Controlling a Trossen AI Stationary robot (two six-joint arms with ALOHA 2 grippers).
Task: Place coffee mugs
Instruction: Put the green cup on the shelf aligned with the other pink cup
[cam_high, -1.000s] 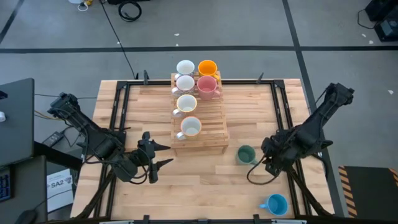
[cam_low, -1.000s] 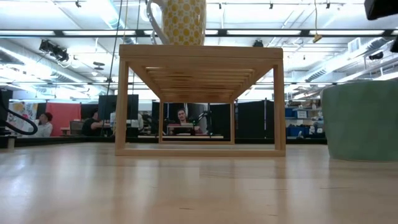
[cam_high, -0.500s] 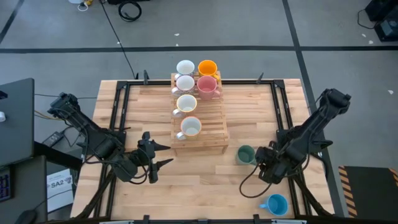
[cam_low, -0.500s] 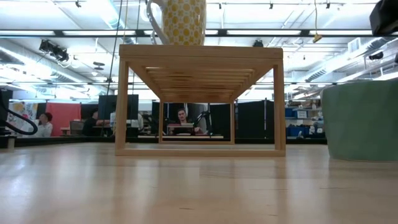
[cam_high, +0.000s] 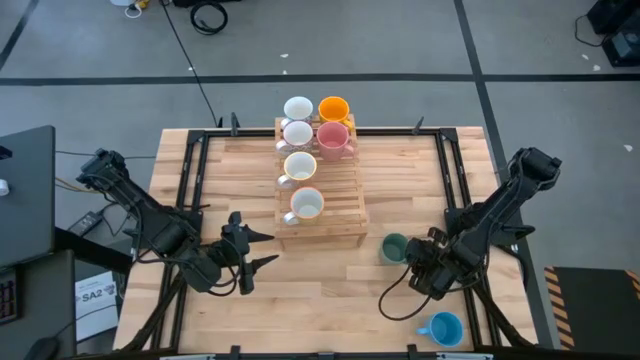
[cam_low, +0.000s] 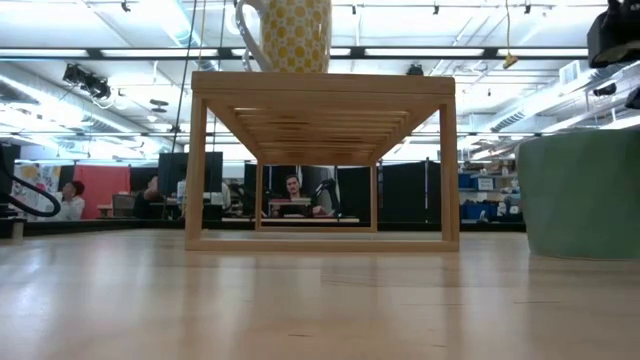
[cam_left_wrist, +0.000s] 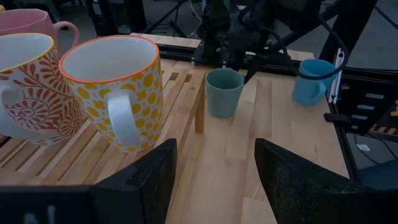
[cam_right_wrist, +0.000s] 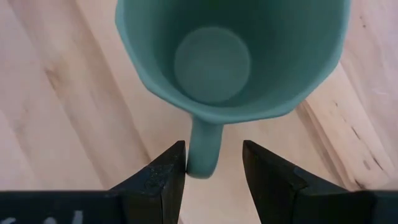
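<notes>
High view: the right gripper (cam_high: 415, 257) hovered beside the dark green mug (cam_high: 395, 248), right of the wooden rack (cam_high: 335, 210), fingers apart astride its handle (cam_right_wrist: 203, 149). The left gripper (cam_high: 262, 250) waited open, near-left.

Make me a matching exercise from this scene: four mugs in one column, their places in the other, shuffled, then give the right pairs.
Things:
1. green mug
2. blue mug
3. orange mug
4. yellow-patterned mug

Places:
A. far end of the wooden rack, beside a white mug
B. on the table, handle between the right gripper fingers
C. near end of the rack, facing the left gripper
D. near right corner of the table, alone

Pairs: 1-B, 2-D, 3-A, 4-C
</notes>
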